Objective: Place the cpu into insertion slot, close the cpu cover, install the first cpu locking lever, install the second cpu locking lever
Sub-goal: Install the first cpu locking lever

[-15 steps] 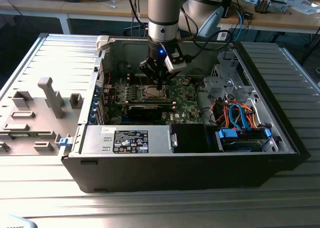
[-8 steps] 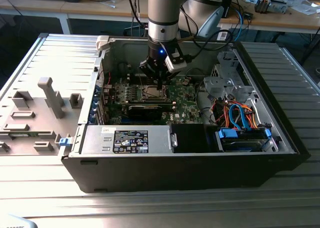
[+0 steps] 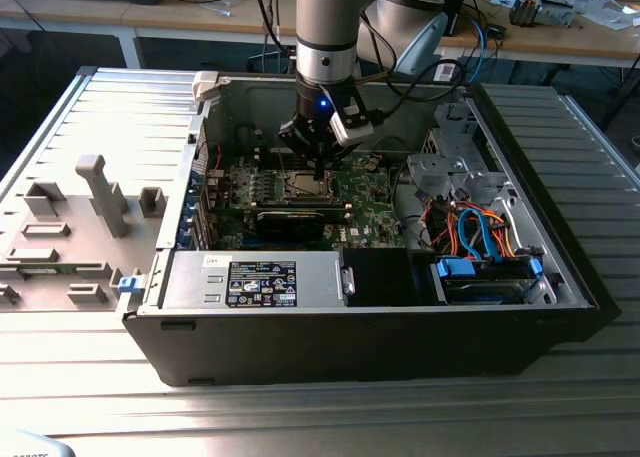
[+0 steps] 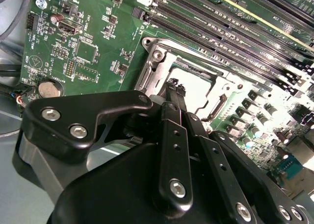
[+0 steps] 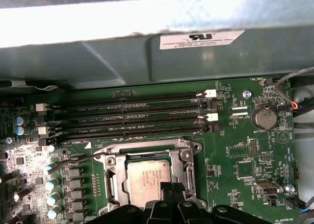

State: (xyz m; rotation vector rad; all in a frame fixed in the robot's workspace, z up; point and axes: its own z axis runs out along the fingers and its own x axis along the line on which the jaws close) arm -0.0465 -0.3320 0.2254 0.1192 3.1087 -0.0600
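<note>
Fingers [image 4: 172, 94] pressed together with nothing between them, tips down on the chip [image 5: 147, 177].
You'll see the chip lying in its socket [image 5: 114, 161] with the cover [image 5: 189, 175] closed around it, mid-board [image 5: 235, 150].

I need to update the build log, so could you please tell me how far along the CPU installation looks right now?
Done: the cpu sits in the insertion slot, and the cpu cover looks lowered, framing the chip. In hand: the claw hangs just above the socket, its tips at the chip's edge, carrying nothing. Left: in the first wrist view a thin lever still sticks out beside the socket, so locking looks unfinished; the second lever's state cannot be judged.
</note>
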